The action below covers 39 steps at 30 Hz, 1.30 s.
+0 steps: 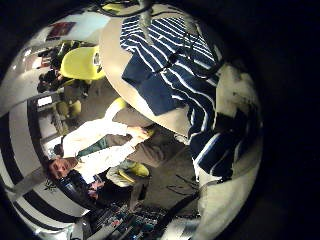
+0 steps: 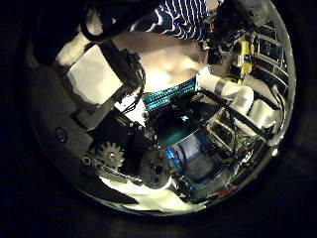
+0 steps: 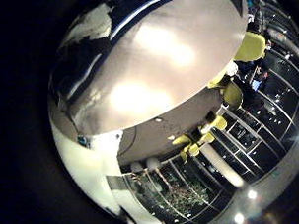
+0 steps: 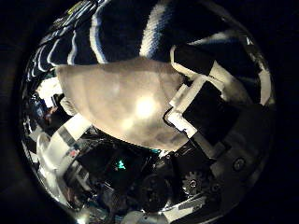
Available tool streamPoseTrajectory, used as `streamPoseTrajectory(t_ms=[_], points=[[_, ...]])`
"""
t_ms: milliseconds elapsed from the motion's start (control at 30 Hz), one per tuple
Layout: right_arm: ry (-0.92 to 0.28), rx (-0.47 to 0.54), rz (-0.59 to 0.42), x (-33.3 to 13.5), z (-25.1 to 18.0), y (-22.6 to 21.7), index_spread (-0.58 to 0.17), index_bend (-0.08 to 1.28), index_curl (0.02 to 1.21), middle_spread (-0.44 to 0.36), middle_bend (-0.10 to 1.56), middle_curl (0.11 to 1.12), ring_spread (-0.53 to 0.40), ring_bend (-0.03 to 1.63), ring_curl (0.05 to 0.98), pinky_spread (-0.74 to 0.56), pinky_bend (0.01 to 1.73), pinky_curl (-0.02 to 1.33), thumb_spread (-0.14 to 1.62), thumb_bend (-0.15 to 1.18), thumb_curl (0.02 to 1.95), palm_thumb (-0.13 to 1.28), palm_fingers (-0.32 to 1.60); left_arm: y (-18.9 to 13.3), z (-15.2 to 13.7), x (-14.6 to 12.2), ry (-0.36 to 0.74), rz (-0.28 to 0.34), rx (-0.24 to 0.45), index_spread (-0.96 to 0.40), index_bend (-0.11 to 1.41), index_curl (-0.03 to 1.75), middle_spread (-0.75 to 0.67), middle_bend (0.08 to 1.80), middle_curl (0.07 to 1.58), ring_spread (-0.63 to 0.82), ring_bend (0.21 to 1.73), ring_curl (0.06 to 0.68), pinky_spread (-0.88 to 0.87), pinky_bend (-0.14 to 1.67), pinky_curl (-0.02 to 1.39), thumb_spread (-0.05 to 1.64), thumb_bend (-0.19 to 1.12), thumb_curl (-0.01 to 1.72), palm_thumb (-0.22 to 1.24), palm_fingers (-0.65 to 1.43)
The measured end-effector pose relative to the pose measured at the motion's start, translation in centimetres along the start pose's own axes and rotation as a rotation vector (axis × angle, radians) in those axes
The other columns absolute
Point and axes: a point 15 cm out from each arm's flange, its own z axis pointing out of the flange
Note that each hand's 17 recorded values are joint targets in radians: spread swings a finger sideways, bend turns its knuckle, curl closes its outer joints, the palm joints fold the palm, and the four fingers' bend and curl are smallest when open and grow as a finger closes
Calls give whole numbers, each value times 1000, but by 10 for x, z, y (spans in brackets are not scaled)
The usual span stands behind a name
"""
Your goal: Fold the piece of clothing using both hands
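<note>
Knitted cloth in broad stripes, the piece of clothing (image 4: 121, 37) lay close under the right palm, its ribbed edge running across a smooth, glossy bench (image 4: 121, 107). The right hand (image 4: 213, 98) reached out just beside that edge, blocky fingers (image 4: 196, 61) stretched towards the clothing. Whether they touched or pinched it could not be told from the palm views. On the little finger side of that palm bare bench showed beside the clothing, flat and shiny with bright patches of reflected light, ending in a curved rim.

The left hand (image 2: 104, 89) hung close to the clothing too. Its boxy parts and toothed gears filled much of the thumb side view, and the clothing showed only as a small striped patch beyond them. How far those fingers were open could not be told. From the left little finger side the clothing lay rumpled on the rounded bench top, part of it draped over the rim.

Beyond the clothing and the bench, moulded chairs (image 1: 82, 62) stood on the room's floor.
</note>
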Motion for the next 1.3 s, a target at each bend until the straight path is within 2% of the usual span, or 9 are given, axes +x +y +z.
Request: streamPoseTrajectory(t_ms=[333,567,700,867,1100,1300], points=[[-38,126,55,31,-65,30,-484,941,1165,-253,1217,1050,-255,1425,774,-160,1465,682,1228,42,616,974,875,21,0,-8,18,2,-34,-492,160,1505,-745,743,1236,-447,1450,525,-541,1406,651,1093,-14,587,874,939],[-41,188,66,43,-107,30,-464,959,1172,-240,1248,1038,-250,1434,794,-164,1451,755,1243,18,645,979,864,18,-19,-21,13,-29,7,-482,159,1504,-746,742,1236,-446,1447,525,-540,1407,649,1093,-14,587,874,939],[-37,192,68,49,-123,9,-452,972,1170,-232,1261,1025,-247,1433,800,-167,1427,797,1249,-3,657,972,870,-6,-30,-38,-3,-58,11,-476,159,1503,-746,742,1236,-447,1449,525,-540,1407,648,1093,-14,587,874,939],[-35,155,64,60,-137,-42,-438,980,1165,-221,1274,1015,-245,1428,805,-172,1400,841,1241,-7,671,976,870,-62,-32,-71,-87,-109,49,-470,161,1502,-747,738,1236,-446,1449,526,-543,1411,651,1093,-14,587,874,935],[-41,86,70,73,-122,-114,-425,992,1159,-212,1278,1008,-245,1428,812,-177,1370,893,1238,-7,683,975,860,-133,-21,-87,-127,-130,67,-463,163,1507,-749,734,1238,-449,1453,529,-542,1410,652,1093,-17,586,868,918],[-32,53,79,81,-105,-168,-419,985,1158,-208,1268,1004,-245,1435,819,-180,1358,929,1246,-20,673,932,832,-187,3,-101,-139,-132,76,-454,152,1504,-745,738,1232,-452,1438,524,-547,1393,648,1096,-27,555,790,871]])
